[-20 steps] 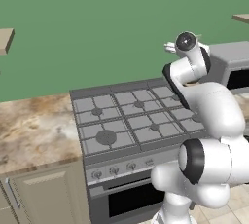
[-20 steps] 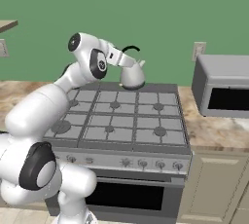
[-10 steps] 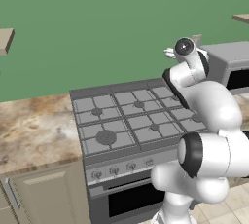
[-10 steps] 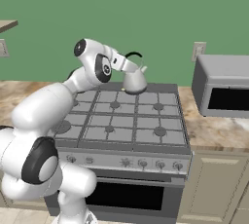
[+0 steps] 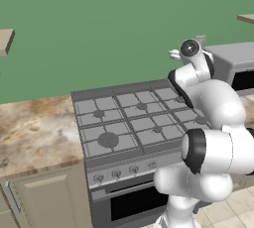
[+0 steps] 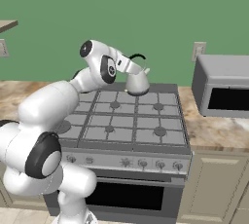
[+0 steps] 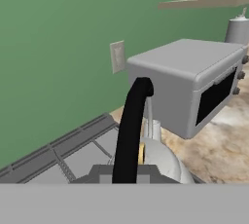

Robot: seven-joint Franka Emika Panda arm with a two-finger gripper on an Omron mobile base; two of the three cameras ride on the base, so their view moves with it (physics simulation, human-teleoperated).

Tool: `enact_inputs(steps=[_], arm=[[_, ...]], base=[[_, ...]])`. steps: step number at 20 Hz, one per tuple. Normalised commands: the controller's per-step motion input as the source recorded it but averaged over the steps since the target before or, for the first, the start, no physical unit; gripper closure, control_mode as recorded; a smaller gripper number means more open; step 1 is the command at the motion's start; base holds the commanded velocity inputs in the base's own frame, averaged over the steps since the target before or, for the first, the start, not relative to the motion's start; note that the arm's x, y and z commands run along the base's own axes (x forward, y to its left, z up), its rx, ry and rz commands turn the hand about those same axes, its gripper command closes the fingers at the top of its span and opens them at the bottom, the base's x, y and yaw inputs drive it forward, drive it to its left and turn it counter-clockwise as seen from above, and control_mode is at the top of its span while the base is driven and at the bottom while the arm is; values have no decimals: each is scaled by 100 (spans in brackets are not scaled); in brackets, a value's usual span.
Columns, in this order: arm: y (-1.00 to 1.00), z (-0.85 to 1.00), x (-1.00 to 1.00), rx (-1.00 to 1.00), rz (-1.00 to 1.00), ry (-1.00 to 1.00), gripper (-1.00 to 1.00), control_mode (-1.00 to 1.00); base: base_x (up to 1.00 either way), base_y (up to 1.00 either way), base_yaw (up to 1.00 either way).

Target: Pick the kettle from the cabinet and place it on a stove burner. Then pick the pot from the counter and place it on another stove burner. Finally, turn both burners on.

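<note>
**A:** Where is the small silver-grey dome-shaped kettle [image 6: 137, 82] with the thin black arched handle?

**B:** Up in the air over the back row of the grey six-burner range [image 6: 129, 121], just above the grate near the green wall. In the right base view it hangs from the claw [image 6: 135, 64], which is clamped shut on the black handle. The hand view shows the same handle [image 7: 130, 130] arching up between the finger tips, with the kettle's rounded body [image 7: 160, 159] below it.

**A:** Is the kettle touching a burner?

**B:** It sits low over the rear grate, but I cannot tell whether its base touches.

**A:** And from the left base view?

**B:** The white arm [image 5: 208, 103] rises at the lower right and blocks the kettle there. The range top [image 5: 134, 118] shows square grey grates with small round caps and one wider burner [image 5: 107, 140] at the front left.

**A:** What lies beside the range?

**B:** Beige-brown marbled stone counter [image 5: 34, 133] on the left, and on the right a grey boxy microwave [image 6: 223, 91] on more counter [image 6: 214, 130]. A pale wall socket plate [image 6: 198, 51] sits on the green wall just left of the microwave.
</note>
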Motion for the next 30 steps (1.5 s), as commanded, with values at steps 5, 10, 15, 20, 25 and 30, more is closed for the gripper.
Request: enact_inputs(steps=[5, 10, 15, 20, 25, 30], arm=[[-9, -20, 9, 0, -1, 0, 100, -100], [-9, -23, 9, 0, -1, 0, 100, -100], [-9, -24, 9, 0, -1, 0, 100, -100], [-6, -23, 11, 0, -2, 0, 100, -100], [-4, -21, 13, 0, -2, 0, 100, -100], [-6, -23, 12, 0, -2, 0, 100, -100]], base=[[0, 0, 0], [0, 0, 0], [0, 0, 0], [0, 0, 0], [0, 0, 0], [0, 0, 0]])
